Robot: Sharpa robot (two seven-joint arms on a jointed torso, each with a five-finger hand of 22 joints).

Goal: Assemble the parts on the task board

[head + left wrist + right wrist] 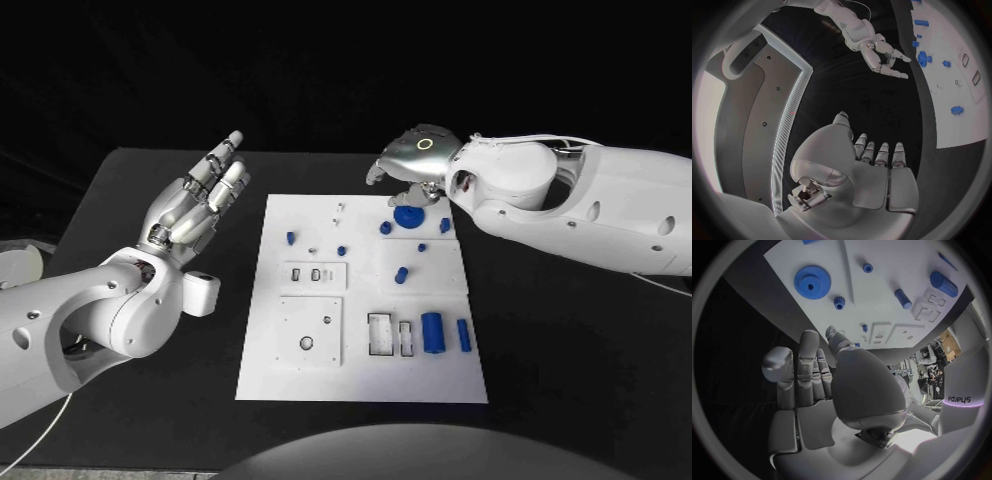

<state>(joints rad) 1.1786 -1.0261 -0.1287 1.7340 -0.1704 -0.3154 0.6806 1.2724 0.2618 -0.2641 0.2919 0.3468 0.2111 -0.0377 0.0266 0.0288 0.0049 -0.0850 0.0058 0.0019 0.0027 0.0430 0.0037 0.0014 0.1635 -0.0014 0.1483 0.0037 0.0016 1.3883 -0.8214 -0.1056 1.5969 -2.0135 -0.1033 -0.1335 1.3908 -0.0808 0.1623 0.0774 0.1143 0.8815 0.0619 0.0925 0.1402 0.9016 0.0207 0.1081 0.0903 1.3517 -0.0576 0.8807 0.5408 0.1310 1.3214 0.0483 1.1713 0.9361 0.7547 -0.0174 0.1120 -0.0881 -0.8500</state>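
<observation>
**Inspector:** Left hand (195,200)?

**Assistant:** Upper left of frame, beside the board (364,300), fingers apart, holding nothing; apparently waiting.

**Inspector:** Right hand (411,165)?

**Assistant:** Over the board's top edge, above the blue gear (408,215), fingers apart, empty; probably positioned to reach it.

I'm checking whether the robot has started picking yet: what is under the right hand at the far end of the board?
Under the right hand lies the blue gear, flat on the task board. The fingers hold nothing. The hand hides part of the gear in the head view.
</observation>
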